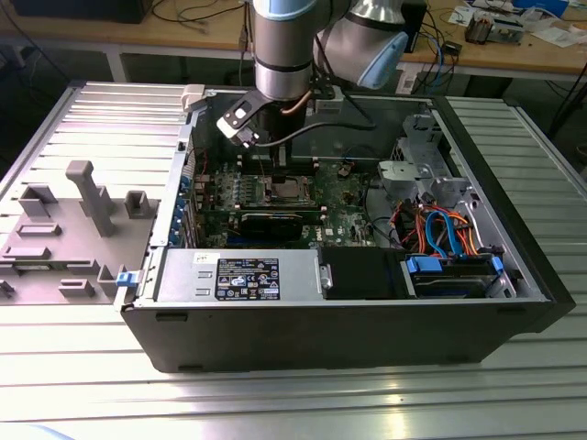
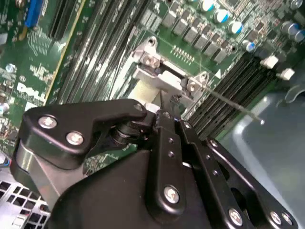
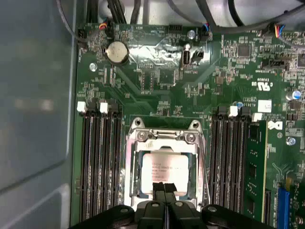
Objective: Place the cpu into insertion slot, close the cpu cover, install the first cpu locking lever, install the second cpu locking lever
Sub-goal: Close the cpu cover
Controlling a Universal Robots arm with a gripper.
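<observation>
The gripper (image 3: 165,187), matte black with bright screw heads, has its two fingers pressed together with nothing seen between them; their tips sit just over the near edge of the cpu (image 3: 164,167), a flat square chip with a pale brushed-metal top bearing a few lines of dark print too fine to read; the chip lies seated in the insertion slot (image 3: 162,126), whose silver stamped-steel rim carries screws at its corners; the cpu cover (image 3: 164,144), a thin shiny frame with a square window, lies flat around the chip; in the second wrist view a thin steel locking lever (image 2: 233,107) runs out from a socket corner beside the fingers; black ribbed memory slots (image 3: 97,162) flank the gripper on both sides, one holding a green memory module (image 3: 255,167); beyond the fingertips the glossy green motherboard (image 3: 157,81) carries white silk-screen lettering and a round silver coin cell (image 3: 117,51); in the exterior view the black computer case (image 1: 367,339) lies open on a ribbed aluminium table (image 1: 293,403), its grey power supply (image 1: 183,275) stickered with labels.
</observation>
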